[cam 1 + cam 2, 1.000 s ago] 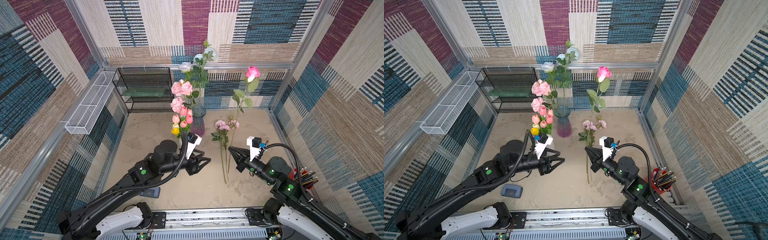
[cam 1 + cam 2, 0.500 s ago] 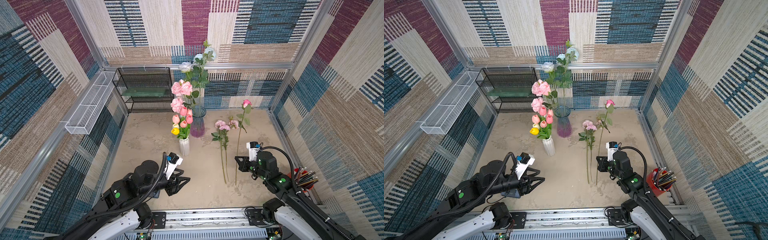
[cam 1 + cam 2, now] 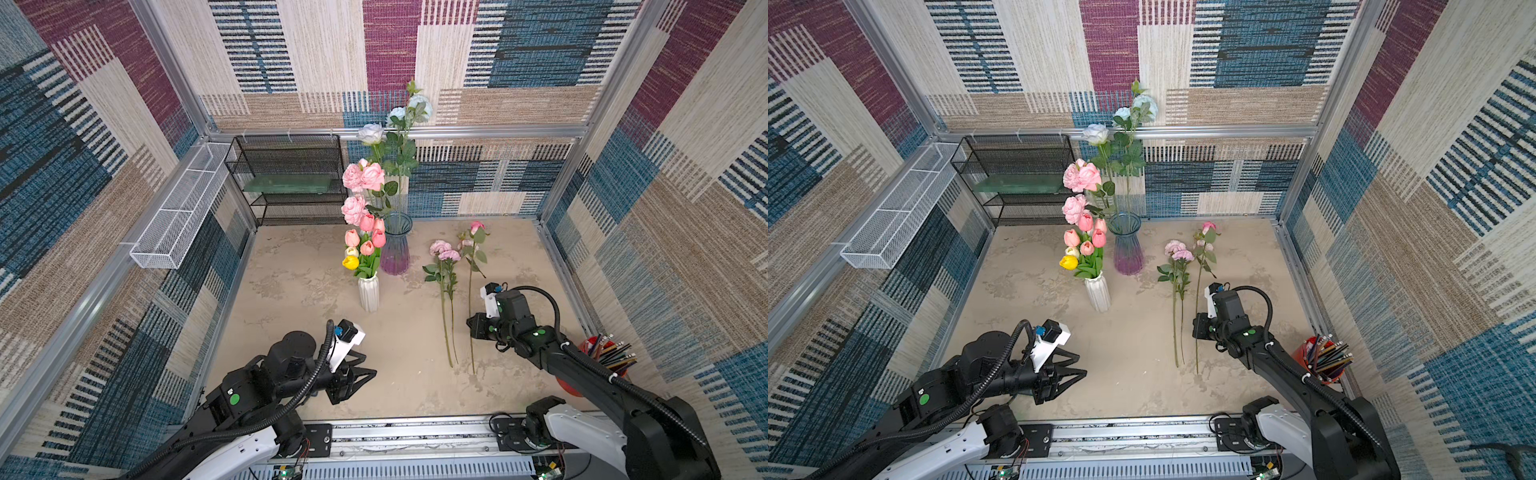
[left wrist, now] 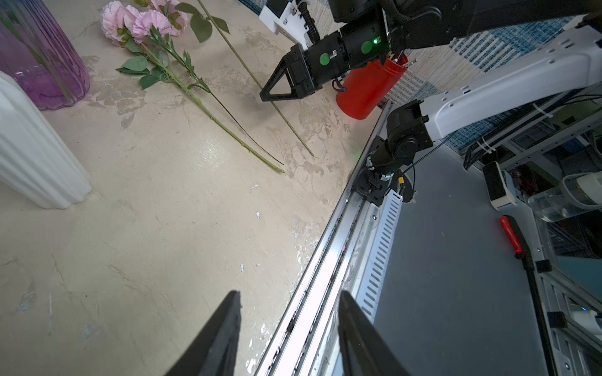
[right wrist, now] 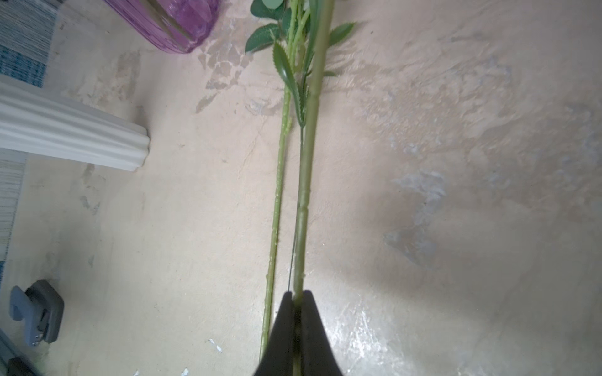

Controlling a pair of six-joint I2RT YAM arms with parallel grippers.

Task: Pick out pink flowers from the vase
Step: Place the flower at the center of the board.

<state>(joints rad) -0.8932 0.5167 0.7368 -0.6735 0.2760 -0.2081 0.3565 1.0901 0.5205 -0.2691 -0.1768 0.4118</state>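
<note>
since a second ago the hot-pink rose (image 3: 477,227) goes from standing upright in the air to stretching low along the bench (image 3: 291,291). its bloom points toward the back wall and its cut end toward the front rail. the left arm, which was up by the white ribbed vase (image 3: 369,293), now sits pulled back near the front rail.

from where i stand, the right gripper (image 5: 295,299) is pressed together on the rose's stem, pinching it in the lower part. whether the whole stem rests flat i cannot tell. just beside it lie the pale-pink ruffled blooms (image 3: 442,249), their stems running nearly parallel to the rose's, close but apart.

the left gripper (image 4: 289,294) is spread with nothing between its fingers, hanging over the front edge of the bench, well apart from every flower.

two pale-pink peonies (image 3: 363,176) stand up out of the white ribbed vase, and the blue-white roses (image 3: 371,133) out of the purple glass vase. salmon-pink tulips (image 3: 368,237) stand in the white ribbed vase together with a yellow tulip (image 3: 350,262). a red pencil cup (image 3: 1304,353) stands at the bench's right edge behind the right arm.
</note>
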